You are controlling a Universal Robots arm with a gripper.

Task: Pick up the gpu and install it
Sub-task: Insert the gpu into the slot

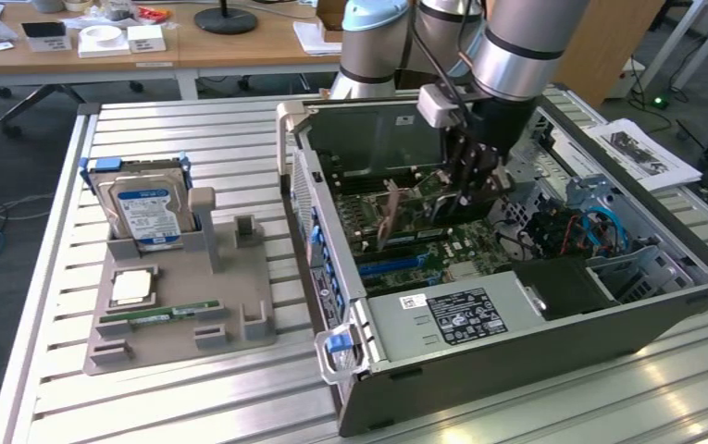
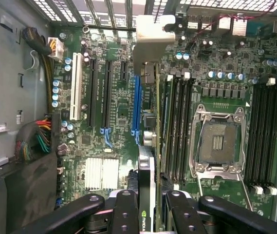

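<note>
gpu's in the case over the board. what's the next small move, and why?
Probably a slight sideways shift toward the blue slot before lowering. The hand grips the gpu edge-on over the motherboard, and the wrist view shows the blue slot beside the card's edge, not under it. Height above the slot is unclear.

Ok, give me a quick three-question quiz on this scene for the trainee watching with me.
1. Fill in: the part with the blue label standing in the grey tray is the ____.
2. True or false: the pincer is shut on the gpu.
3. Where is the gpu?
A. in the tray
B. inside the case, over the motherboard
C. outside, on top of the case

Key: 1 hard drive; 2 true; 3 B.
</note>
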